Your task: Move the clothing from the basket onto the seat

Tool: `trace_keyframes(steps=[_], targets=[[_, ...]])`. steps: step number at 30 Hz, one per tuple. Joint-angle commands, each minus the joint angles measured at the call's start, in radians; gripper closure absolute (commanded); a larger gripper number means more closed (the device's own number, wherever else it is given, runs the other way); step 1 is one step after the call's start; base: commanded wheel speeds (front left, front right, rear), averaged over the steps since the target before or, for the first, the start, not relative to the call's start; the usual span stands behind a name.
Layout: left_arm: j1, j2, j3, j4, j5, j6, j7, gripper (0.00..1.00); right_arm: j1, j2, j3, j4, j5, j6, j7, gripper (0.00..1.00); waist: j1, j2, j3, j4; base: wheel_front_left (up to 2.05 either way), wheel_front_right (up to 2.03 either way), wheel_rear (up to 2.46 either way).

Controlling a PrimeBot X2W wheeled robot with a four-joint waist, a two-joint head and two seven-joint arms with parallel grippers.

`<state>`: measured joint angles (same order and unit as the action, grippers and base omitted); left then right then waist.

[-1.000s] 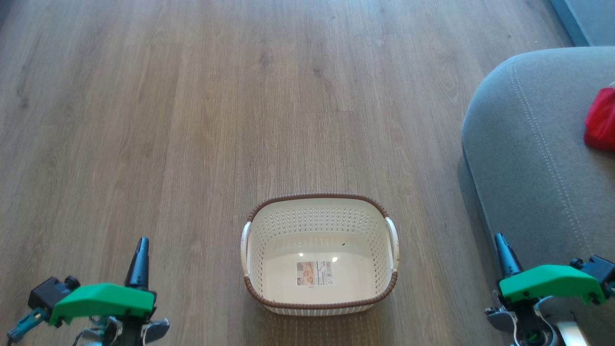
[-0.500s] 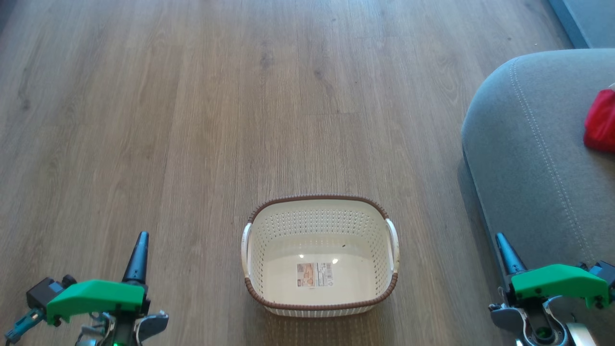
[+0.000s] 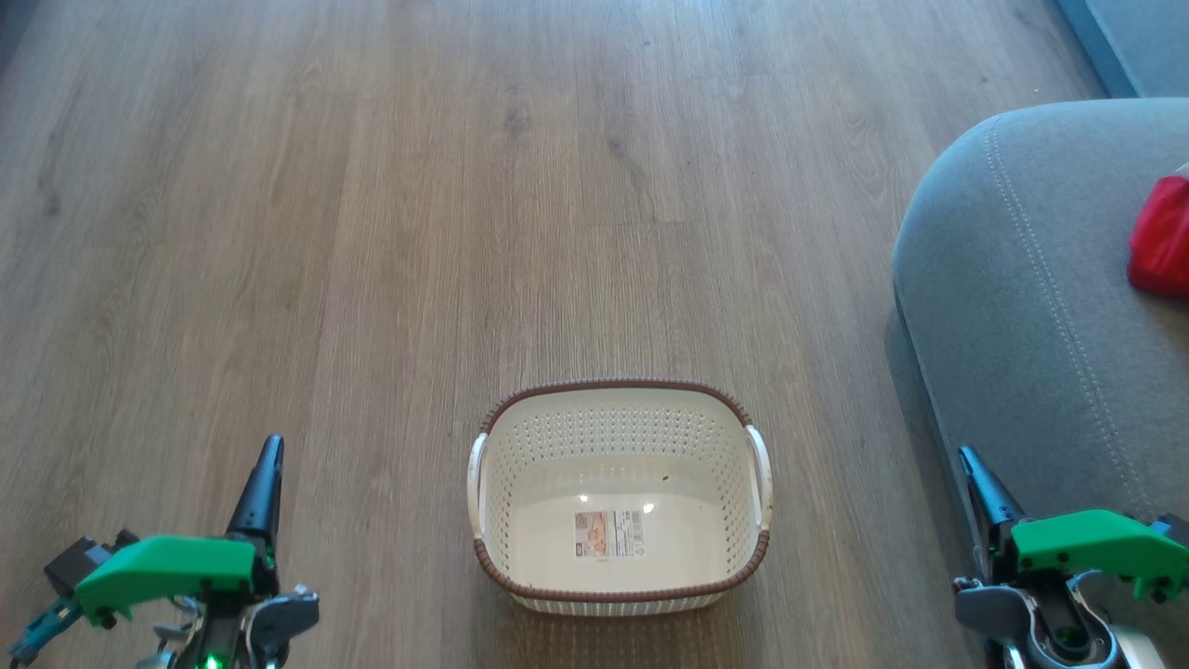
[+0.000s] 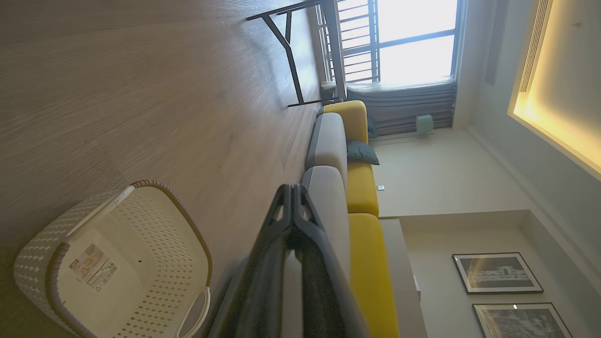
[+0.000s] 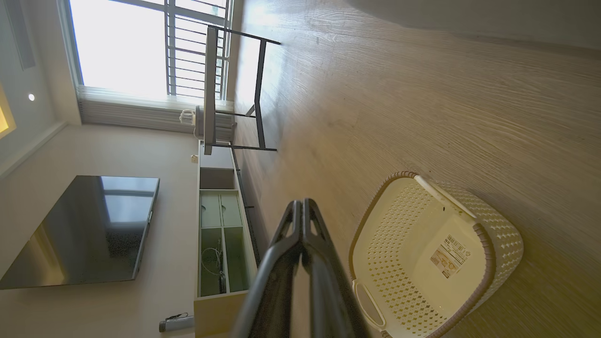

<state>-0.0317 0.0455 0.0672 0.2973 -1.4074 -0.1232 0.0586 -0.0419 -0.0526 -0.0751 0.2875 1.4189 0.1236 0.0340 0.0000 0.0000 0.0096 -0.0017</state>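
Observation:
The cream basket (image 3: 618, 409) stands on the wooden floor with nothing in it but the label sticker (image 3: 608, 532) on its bottom; it also appears as the basket (image 4: 42, 263) and the basket (image 5: 488, 225) in the wrist views. Red clothing (image 3: 1161, 237) lies on the grey-blue seat (image 3: 1022, 307) at the right edge, partly cut off. My left gripper (image 3: 269, 455) is at the lower left, shut and holding nothing, its tips together (image 4: 290, 188). My right gripper (image 3: 968, 457) is at the lower right beside the seat's front, shut and holding nothing (image 5: 300, 203).
A long sofa with grey seats and yellow backs (image 4: 361, 188) runs toward a window. A black-legged table (image 5: 235, 94), a low cabinet (image 5: 220, 234) and a wall television (image 5: 84, 230) stand on the other side. Bare wooden floor (image 3: 464, 186) spreads ahead of the basket.
The left gripper has risen slightly in the head view, the right one drifting right. The basket and clothing have not moved.

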Motion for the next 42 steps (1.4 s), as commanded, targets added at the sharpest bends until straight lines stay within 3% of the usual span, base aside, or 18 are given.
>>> trace_keyframes(steps=[1, 17, 42], targets=[[-0.062, 0.004, 0.033, -0.039, -0.031, -0.005, 0.009, 1.00, -0.058, -0.019, 0.010, -0.038, 0.034, 0.006, 0.011, 1.00, 0.0000, 0.0000, -0.001, 0.000, 0.00, 0.00, 0.00], [-0.076, 0.005, 0.047, -0.052, -0.201, -0.007, 0.055, 1.00, -0.063, -0.018, -0.011, -0.044, 0.213, 0.007, 0.057, 1.00, 0.0000, 0.0000, -0.006, 0.002, 0.00, 0.00, 0.00], [-0.076, 0.005, 0.047, -0.052, -0.201, -0.007, 0.055, 1.00, -0.064, -0.012, -0.019, -0.044, 0.206, 0.007, 0.063, 1.00, 0.0000, 0.0000, -0.006, 0.002, 0.00, 0.00, 0.00]])
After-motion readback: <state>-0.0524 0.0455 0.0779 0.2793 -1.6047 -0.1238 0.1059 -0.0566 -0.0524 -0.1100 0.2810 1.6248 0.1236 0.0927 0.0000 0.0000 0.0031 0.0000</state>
